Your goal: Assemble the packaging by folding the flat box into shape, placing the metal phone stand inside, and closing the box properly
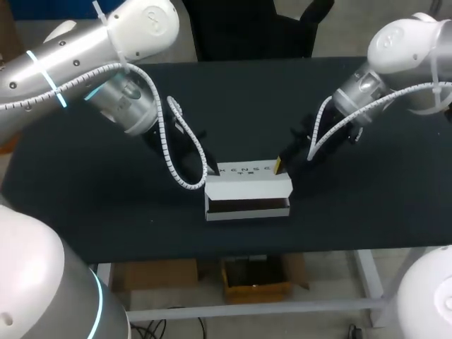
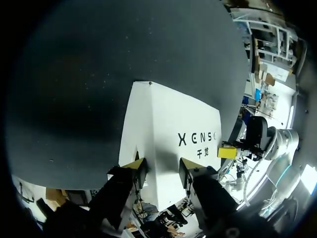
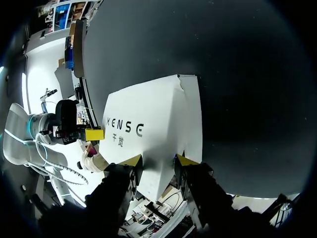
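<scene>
White cardboard box (image 1: 247, 185) on black table (image 1: 367, 205): long axis runs between left gripper (image 2: 159, 164) and right gripper (image 3: 158, 160). Both stand part shut, gripping the box, one box end between the fingers of each.

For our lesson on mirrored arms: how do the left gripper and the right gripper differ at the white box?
The left gripper sits at the left end of the white box, the right gripper at its right end. The head view shows a yellow tip on the right gripper, none on the left gripper. Shared: both are closed on it.
</scene>
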Robot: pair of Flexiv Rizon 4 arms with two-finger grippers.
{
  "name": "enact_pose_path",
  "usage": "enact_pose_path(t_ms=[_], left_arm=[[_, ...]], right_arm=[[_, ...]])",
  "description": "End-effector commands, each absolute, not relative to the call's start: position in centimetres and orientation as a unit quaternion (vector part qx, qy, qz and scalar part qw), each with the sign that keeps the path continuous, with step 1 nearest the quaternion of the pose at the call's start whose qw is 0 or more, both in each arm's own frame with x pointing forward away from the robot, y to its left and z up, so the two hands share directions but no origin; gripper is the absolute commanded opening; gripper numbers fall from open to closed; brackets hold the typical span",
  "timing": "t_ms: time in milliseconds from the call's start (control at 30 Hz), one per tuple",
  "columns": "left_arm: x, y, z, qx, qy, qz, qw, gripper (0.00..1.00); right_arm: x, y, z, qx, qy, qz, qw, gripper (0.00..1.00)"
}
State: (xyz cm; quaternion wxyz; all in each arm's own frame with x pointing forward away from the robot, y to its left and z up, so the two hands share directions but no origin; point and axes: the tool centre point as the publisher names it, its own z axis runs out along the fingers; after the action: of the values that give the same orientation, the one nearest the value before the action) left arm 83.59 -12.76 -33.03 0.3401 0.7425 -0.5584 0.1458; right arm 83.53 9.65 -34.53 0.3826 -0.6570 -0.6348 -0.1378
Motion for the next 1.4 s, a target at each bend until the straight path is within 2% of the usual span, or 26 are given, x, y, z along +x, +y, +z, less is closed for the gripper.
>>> enact_pose_path(t_ms=[33, 533, 833, 1400], left_arm=[[84.4, -13.2, -33.4, 0.729, -0.562, 0.124, 0.371, 0.44], [84.3, -13.3, -32.9, 0.727, -0.549, 0.103, 0.398, 0.42], [84.4, -13.4, -32.5, 0.727, -0.542, 0.087, 0.412, 0.45], [84.7, -13.4, -32.4, 0.730, -0.524, 0.074, 0.433, 0.44]], right_arm=[[83.9, 10.3, -34.8, -0.651, -0.635, -0.127, 0.397, 0.40], [83.6, 10.5, -34.5, -0.645, -0.630, -0.124, 0.415, 0.39], [83.6, 10.6, -34.0, -0.641, -0.629, -0.123, 0.422, 0.39], [84.3, 10.5, -33.7, -0.638, -0.620, -0.119, 0.440, 0.39]])
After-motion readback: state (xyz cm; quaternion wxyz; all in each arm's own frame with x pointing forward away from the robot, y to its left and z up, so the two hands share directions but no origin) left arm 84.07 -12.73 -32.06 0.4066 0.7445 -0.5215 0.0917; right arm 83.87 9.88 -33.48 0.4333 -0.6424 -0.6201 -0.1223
